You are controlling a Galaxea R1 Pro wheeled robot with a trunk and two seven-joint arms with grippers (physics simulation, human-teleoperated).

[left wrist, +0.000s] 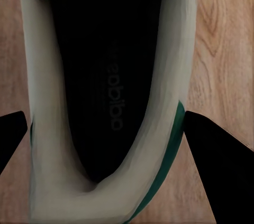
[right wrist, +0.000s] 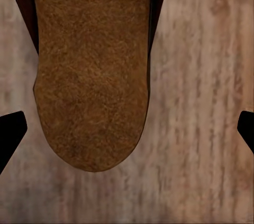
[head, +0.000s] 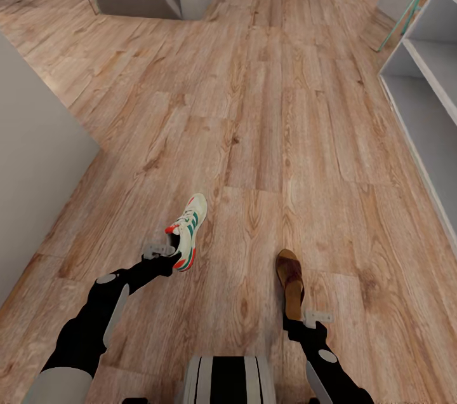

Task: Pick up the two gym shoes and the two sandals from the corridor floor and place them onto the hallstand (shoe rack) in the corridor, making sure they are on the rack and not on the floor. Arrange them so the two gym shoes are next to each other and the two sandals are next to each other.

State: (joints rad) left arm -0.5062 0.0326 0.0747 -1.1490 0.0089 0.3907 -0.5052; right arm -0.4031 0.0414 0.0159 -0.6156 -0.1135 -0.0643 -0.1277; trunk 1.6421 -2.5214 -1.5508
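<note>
Head view: a sneaker (head: 188,232) at the left hand (head: 166,249) and a sandal (head: 291,283) at the right hand (head: 303,317), rack (head: 424,105) far right; left wrist: fingers spread, straddling the sneaker heel (left wrist: 106,102), seemingly for carrying; right wrist: fingers wide, beside the sandal (right wrist: 92,71), grip unclear

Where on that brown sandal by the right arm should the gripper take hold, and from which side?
Judging from the poses, grip the sandal across its narrow heel end, coming straight down from above. It lies flat on the corridor floor with the heel toward the robot. In the right wrist view the rounded heel sits off-centre between the wide-apart fingers of the right gripper, so shift sideways first.
</note>
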